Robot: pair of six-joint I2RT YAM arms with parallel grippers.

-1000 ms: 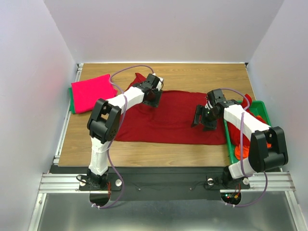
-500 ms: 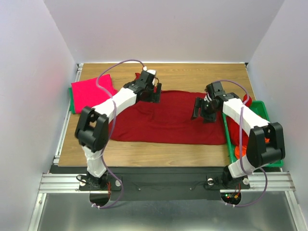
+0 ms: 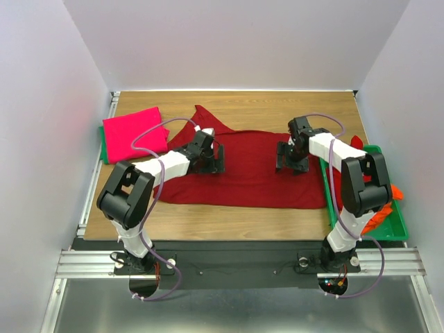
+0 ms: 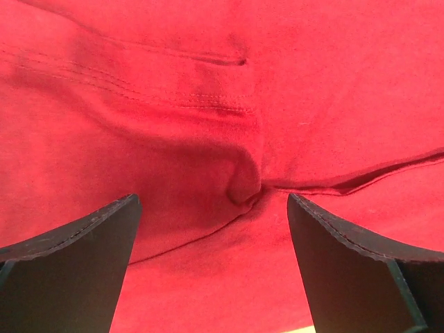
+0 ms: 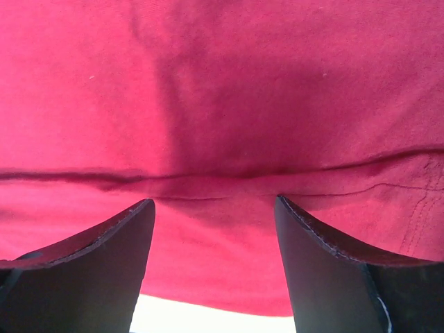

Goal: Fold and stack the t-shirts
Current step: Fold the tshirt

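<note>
A dark red t-shirt (image 3: 250, 177) lies spread flat across the middle of the table, one sleeve (image 3: 202, 115) pointing to the far side. My left gripper (image 3: 210, 159) is open and low over its left part; the left wrist view shows both fingers (image 4: 69, 267) apart above wrinkled red cloth (image 4: 208, 104). My right gripper (image 3: 289, 157) is open and low over its right part, with red cloth (image 5: 222, 83) between its fingers (image 5: 343, 277). A folded pink-magenta shirt (image 3: 132, 133) lies at the far left. Orange (image 3: 378, 216) and dark red (image 3: 340, 189) shirts lie in the right tray.
A green tray (image 3: 397, 223) stands at the table's right edge. The edge of a folded green shirt shows under the pink shirt. Bare wood (image 3: 277, 104) runs along the far side and in front of the shirt (image 3: 229, 222). White walls close in on three sides.
My left gripper has moved from the shirt's far edge toward me, onto its left part, and its arm has dropped lower. My right gripper has shifted slightly toward the far side. The far sleeve shows again.
</note>
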